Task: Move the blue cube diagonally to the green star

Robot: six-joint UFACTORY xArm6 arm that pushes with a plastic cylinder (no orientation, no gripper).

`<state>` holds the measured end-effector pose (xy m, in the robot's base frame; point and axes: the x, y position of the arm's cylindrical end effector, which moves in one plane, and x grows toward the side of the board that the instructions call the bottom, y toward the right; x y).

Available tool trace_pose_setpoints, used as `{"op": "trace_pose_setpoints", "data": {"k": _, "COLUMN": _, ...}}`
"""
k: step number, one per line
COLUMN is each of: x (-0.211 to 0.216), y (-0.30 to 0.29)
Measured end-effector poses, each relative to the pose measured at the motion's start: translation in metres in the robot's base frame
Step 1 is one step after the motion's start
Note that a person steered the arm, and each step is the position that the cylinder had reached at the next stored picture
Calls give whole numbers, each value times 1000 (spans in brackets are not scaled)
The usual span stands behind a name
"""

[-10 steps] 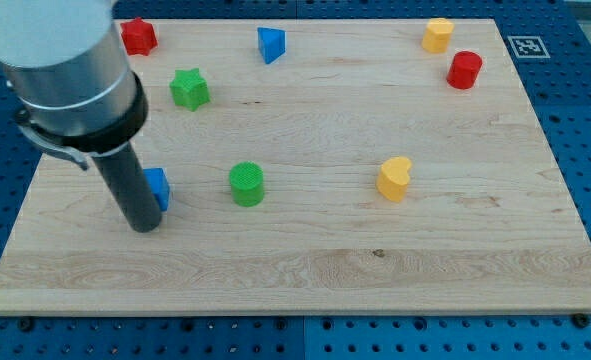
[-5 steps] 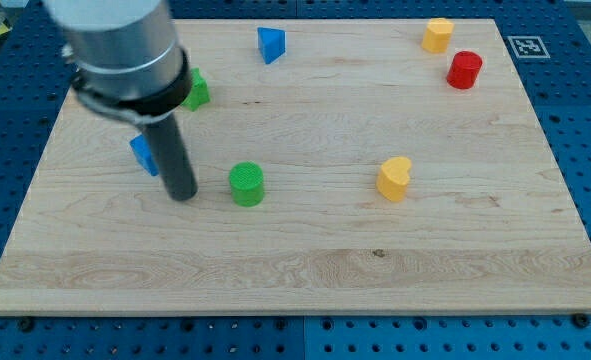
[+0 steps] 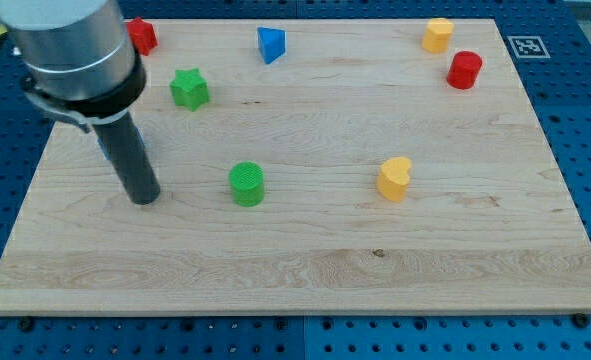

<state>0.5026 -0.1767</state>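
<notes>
The green star lies at the board's upper left. My tip rests on the board well below the star and a little to its left. The blue cube barely shows; the dark rod stands over the spot where it last lay, below and to the left of the star. Whether the tip touches the cube cannot be told.
A green cylinder sits to the right of my tip. A blue triangular block and a red block lie near the view's top. A yellow heart, a yellow block and a red cylinder lie to the right.
The blue cube first shifted up and left toward the star. The rod then swung back to the left and now covers most of the cube. The green star shows fully again.
</notes>
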Motion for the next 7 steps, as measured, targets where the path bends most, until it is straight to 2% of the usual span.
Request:
{"op": "trace_pose_setpoints", "data": {"k": 4, "x": -58, "y": -14}}
{"op": "trace_pose_setpoints", "data": {"k": 7, "x": -59, "y": -4}}
